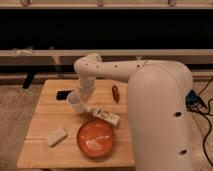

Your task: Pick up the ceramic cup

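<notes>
The small white ceramic cup (75, 103) is at the middle-left of the wooden table (42, 150), slightly tilted. My gripper (81, 96) reaches down from the white arm and is shut on the cup's right side, holding it just above the table top. The arm's large white body (155, 115) fills the right of the view and hides the table's right side.
A wide orange-red bowl (96, 138) sits at the front of the table. A flat white box (107, 116) lies just right of the cup. A pale block (56, 135) lies front left. A black object (62, 94) and a dark red object (116, 93) lie behind. Cables lie on the floor at right.
</notes>
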You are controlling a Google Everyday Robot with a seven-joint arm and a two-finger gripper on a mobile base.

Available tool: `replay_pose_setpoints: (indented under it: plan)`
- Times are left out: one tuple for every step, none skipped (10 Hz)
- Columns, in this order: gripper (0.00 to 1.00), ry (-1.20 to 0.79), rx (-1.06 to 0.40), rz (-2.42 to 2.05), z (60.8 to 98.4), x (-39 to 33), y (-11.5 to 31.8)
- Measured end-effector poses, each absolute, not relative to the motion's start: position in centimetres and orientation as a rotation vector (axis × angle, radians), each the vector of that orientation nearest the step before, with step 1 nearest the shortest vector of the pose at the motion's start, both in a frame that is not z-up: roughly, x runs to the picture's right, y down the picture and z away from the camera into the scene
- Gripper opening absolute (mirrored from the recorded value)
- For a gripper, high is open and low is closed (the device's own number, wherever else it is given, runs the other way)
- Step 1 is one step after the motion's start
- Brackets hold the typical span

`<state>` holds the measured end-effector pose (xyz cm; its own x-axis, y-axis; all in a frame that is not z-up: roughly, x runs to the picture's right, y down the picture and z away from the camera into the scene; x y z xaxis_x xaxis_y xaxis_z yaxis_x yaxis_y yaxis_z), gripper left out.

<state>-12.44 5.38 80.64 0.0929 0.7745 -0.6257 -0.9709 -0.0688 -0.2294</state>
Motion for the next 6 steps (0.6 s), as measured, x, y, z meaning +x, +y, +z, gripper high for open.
replay_pose_setpoints:
  plan:
    - [0.00,0.316,-0.735,1.477,79.4,-12.8,4.6]
    - [0.00,0.289,-0.737,1.473,78.4,-13.1,3.9]
    - [0.00,0.271,-0.739,1.468,77.8,-13.3,3.5]
    - [0.00,0.250,-0.743,1.459,77.1,-13.5,3.1]
    - [0.00,0.243,-0.753,1.452,76.9,-13.6,3.0]
    - [0.00,0.243,-0.753,1.451,76.8,-13.7,3.1]
